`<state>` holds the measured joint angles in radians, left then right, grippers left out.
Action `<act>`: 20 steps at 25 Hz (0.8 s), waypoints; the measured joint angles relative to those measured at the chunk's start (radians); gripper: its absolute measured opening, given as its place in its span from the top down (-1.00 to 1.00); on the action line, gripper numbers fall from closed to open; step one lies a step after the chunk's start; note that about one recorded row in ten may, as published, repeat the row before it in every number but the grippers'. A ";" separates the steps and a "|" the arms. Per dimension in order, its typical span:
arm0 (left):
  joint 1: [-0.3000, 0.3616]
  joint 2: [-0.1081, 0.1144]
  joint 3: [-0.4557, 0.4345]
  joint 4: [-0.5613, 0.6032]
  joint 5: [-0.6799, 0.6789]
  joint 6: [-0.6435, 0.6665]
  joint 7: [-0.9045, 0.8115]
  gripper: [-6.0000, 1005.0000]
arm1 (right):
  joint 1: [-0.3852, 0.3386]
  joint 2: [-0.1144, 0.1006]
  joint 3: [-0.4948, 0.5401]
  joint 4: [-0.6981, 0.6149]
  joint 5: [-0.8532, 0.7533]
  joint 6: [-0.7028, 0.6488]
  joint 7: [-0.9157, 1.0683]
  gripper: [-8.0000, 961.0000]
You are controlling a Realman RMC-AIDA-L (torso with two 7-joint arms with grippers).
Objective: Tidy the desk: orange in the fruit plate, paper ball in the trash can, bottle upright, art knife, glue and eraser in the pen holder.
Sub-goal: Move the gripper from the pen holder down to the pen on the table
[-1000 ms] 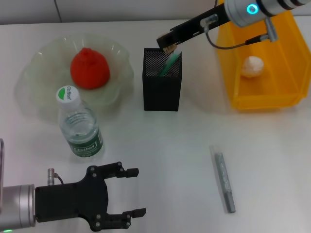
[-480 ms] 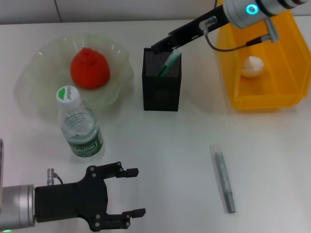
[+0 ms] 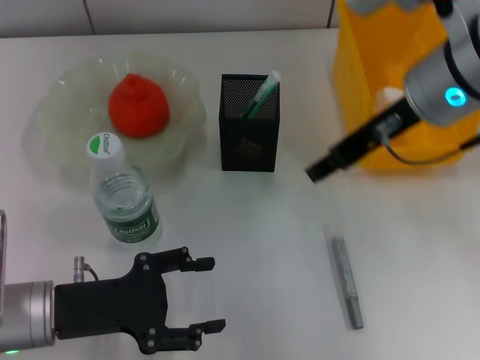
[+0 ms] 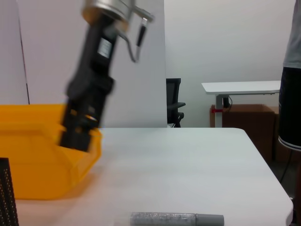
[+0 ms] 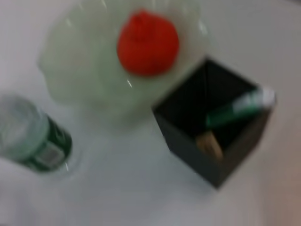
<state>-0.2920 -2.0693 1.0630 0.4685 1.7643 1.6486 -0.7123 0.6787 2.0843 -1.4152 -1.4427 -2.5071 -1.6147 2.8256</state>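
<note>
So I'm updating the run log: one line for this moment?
right gripper: between pen holder and trash can | art knife: on desk | left gripper: open, parked

The orange (image 3: 138, 105) is seated in the fruit plate (image 3: 60, 112). The bottle (image 3: 122, 193) stands upright. A green stick (image 3: 260, 94) and the eraser (image 5: 209, 144) are held in the pen holder (image 3: 249, 139). A grey knife (image 3: 347, 280) lies flat.

one orange (image 3: 138, 105), one bottle (image 3: 123, 196), one pen holder (image 3: 249, 133), one trash can (image 3: 420, 90).
</note>
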 joint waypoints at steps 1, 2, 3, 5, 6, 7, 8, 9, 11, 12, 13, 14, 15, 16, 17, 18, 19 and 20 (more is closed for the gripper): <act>-0.004 0.000 0.000 0.001 0.000 -0.001 -0.003 -0.54 | -0.034 0.001 -0.044 -0.027 -0.023 -0.016 0.026 -0.28; -0.004 0.000 0.000 0.001 0.000 -0.001 -0.003 -0.54 | -0.034 0.001 -0.044 -0.027 -0.023 -0.016 0.026 -0.28; -0.005 0.000 0.000 0.002 0.001 0.000 -0.005 -0.54 | -0.044 0.001 -0.061 -0.034 -0.031 -0.017 0.036 -0.28; -0.005 0.000 0.000 0.002 0.001 0.001 -0.006 -0.54 | -0.064 0.001 -0.104 -0.047 -0.060 -0.020 0.070 -0.29; -0.006 0.000 0.000 0.002 0.001 0.002 -0.007 -0.54 | -0.070 0.002 -0.125 -0.048 -0.081 -0.020 0.090 -0.29; -0.006 0.000 0.000 0.002 0.001 0.002 -0.007 -0.54 | -0.075 0.002 -0.144 -0.048 -0.098 -0.020 0.104 -0.29; -0.006 0.000 0.000 0.002 0.001 0.002 -0.007 -0.54 | -0.078 0.003 -0.166 -0.045 -0.112 -0.020 0.116 -0.29; -0.006 0.000 0.000 0.000 0.001 0.002 -0.007 -0.54 | -0.081 0.004 -0.186 -0.040 -0.120 -0.020 0.124 -0.29; -0.005 0.000 0.000 0.000 0.001 0.002 -0.007 -0.54 | -0.087 0.006 -0.218 -0.030 -0.123 -0.016 0.130 -0.29; -0.005 0.000 0.000 0.000 0.001 0.002 -0.006 -0.54 | -0.090 0.007 -0.228 -0.024 -0.122 -0.012 0.130 -0.29; -0.005 0.000 0.000 -0.001 0.001 0.002 -0.006 -0.54 | -0.092 0.008 -0.239 -0.014 -0.120 -0.006 0.130 -0.29; -0.005 -0.001 0.000 -0.001 0.001 0.001 -0.006 -0.54 | -0.093 0.008 -0.246 -0.003 -0.117 0.001 0.130 -0.29; -0.005 -0.001 0.000 -0.001 0.001 0.001 -0.005 -0.54 | -0.093 0.008 -0.251 0.005 -0.114 0.006 0.130 -0.29; -0.006 -0.001 0.000 -0.002 0.001 0.001 -0.004 -0.54 | -0.092 0.008 -0.254 0.019 -0.110 0.013 0.130 -0.29; -0.006 -0.002 0.000 -0.002 0.001 0.000 -0.004 -0.54 | -0.091 0.008 -0.257 0.031 -0.105 0.020 0.130 -0.29; -0.006 -0.002 0.000 -0.002 0.001 0.000 -0.003 -0.54 | -0.089 0.008 -0.258 0.044 -0.101 0.026 0.130 -0.29; -0.006 -0.002 0.000 -0.002 0.001 0.000 -0.002 -0.54 | -0.089 0.008 -0.258 0.051 -0.099 0.033 0.130 -0.29; -0.006 -0.002 0.000 -0.002 0.001 0.000 -0.001 -0.54 | -0.087 0.008 -0.259 0.063 -0.097 0.040 0.130 -0.28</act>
<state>-0.2975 -2.0709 1.0631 0.4664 1.7656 1.6486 -0.7135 0.5918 2.0924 -1.6744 -1.3794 -2.6040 -1.5745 2.9559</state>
